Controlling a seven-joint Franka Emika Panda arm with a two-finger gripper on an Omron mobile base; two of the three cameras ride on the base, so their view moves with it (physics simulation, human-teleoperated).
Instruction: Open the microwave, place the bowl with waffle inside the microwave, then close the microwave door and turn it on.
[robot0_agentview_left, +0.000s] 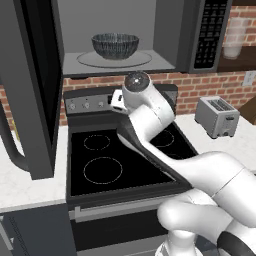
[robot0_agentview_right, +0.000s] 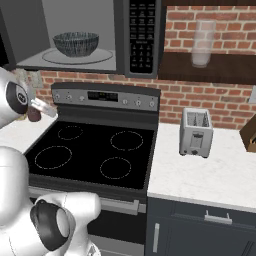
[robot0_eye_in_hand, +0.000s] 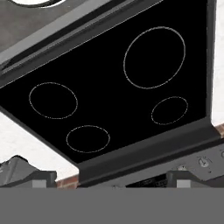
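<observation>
Above the black cooktop (robot0_eye_in_hand: 131, 100), the gripper (robot0_eye_in_hand: 109, 177) hangs with its jaws spread wide and nothing between them, its two dark tips framing the stove's rear control panel (robot0_agentview_right: 105, 96) as the hand view looks down over the four burner rings. From the left base view the hand sits near that panel, below the microwave (robot0_agentview_left: 150, 30). The bowl (robot0_agentview_left: 115, 46) already rests on the round glass turntable (robot0_agentview_left: 142, 59) inside the cavity; the waffle cannot be made out from these angles. The microwave door (robot0_agentview_left: 30, 90) stands swung fully open at the left, its curved handle bar (robot0_agentview_left: 12, 150) hanging low on the outer face. Judging by this, the step in hand is closing the door. To do it well, the arm should probably travel left and come round to the outer face of the door, then push on the panel near its free edge rather than close to the hinge, sweeping along the door's arc and staying clear of the bowl. The keypad (robot0_agentview_right: 141, 35) on the right comes afterwards.
</observation>
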